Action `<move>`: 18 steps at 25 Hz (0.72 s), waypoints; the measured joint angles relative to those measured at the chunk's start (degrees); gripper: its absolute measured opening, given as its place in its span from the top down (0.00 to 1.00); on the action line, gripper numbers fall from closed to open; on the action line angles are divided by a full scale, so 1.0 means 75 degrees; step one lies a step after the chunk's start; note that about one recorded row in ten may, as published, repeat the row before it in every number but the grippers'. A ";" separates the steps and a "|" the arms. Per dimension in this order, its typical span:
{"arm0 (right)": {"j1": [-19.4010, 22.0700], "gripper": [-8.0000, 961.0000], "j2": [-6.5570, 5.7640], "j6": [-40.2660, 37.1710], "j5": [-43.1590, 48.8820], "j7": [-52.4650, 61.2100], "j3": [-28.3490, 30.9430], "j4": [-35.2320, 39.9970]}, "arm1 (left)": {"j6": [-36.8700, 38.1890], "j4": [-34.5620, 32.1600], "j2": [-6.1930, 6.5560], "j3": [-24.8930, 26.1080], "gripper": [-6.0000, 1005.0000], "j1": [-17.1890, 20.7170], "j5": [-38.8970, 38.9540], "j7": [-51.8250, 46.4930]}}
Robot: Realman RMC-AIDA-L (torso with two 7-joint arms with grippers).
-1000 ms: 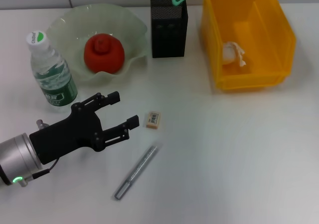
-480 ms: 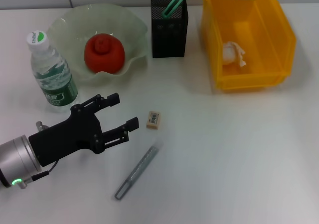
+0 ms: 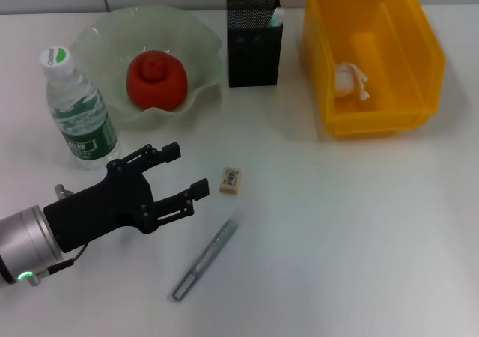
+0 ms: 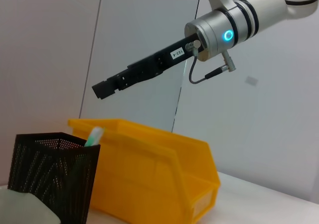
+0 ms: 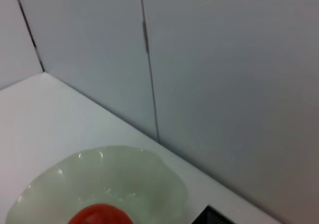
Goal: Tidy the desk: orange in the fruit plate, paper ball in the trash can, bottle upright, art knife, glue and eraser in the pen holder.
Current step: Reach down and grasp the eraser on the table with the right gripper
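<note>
Looking down from the head, we saw our left gripper [image 3: 176, 174] low over the desk with its fingers spread wide and nothing in them. The eraser [image 3: 230, 180] lay just past the fingertips, toward our right side. The art knife [image 3: 205, 259] lay nearer to us, with its long side slanting away toward the eraser. We judged the left arm was the closer 1 for both things. The pen holder [image 3: 254, 49] stood at the back with the green glue [image 3: 276, 16] poking out of it. The orange [image 3: 156, 79] sat in the fruit plate [image 3: 187, 30], the bottle [image 3: 77, 108] stood upright, and the paper ball [image 3: 350, 80] lay in the yellow trash can [image 3: 411, 49].

From the left wrist, we saw our right gripper [image 4: 107, 87] high above the pen holder and the trash can. We could not tell if its fingers were spread or pressed together.

From the right wrist, we only saw the wall [image 5: 224, 84], the fruit plate and a bit of the orange and of the pen holder.
</note>
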State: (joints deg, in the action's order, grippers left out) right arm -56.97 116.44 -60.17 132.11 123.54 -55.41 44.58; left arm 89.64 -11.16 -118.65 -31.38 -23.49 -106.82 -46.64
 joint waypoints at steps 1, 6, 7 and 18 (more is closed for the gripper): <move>0.0000 0.53 0.0000 0.0000 0.0000 0.0000 0.0000 0.0000 | 0.0002 0.0000 0.0000 0.0000 0.19 -0.0007 -0.0009 -0.0001; 0.0877 0.32 0.0231 -0.0043 -0.1002 -0.0588 0.0012 0.1005 | 0.0013 0.0000 0.0004 0.0000 0.19 -0.0025 -0.0029 -0.0004; 0.1044 0.31 0.0239 -0.0169 -0.1363 -0.0814 0.0007 0.1107 | 0.0013 0.0000 0.0004 0.0000 0.19 -0.0025 -0.0029 -0.0004; 0.1869 0.29 -0.0077 -0.3488 -0.3522 -0.2792 -0.0085 0.1170 | 0.0113 -0.0259 0.0062 -0.0230 0.19 0.0088 -0.0045 -0.0005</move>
State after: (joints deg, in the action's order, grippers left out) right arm -42.96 115.86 -86.33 105.69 102.60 -56.05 53.35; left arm 90.49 -13.11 -118.18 -33.10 -22.83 -107.16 -46.68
